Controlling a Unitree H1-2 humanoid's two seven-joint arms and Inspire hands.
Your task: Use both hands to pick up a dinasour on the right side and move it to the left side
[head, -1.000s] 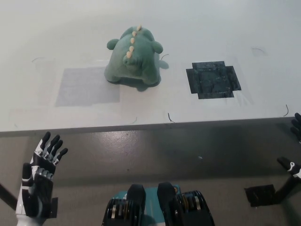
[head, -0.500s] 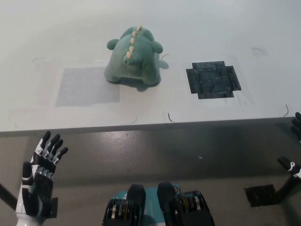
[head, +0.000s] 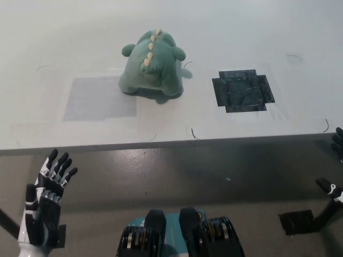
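Green plush dinosaur (head: pixel 153 65) at table's 12 o'clock, between grey patch (head: pixel 100 98) and black patch (head: pixel 243 90) | left hand (head: pixel 45 203) at 8 o'clock, empty with fingers spread | right hand (head: pixel 335 176) at 4 o'clock, mostly cropped, grip unclear.

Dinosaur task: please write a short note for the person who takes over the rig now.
Left hand: low at lower left, in front of the table edge, open, holding nothing.
Right hand: only partly in view at the right edge; state unclear.
Green dinosaur: on the table, between the grey patch on the left and the black patch on the right, nearer the grey one.
This fits either before pickup or after set-down; check.
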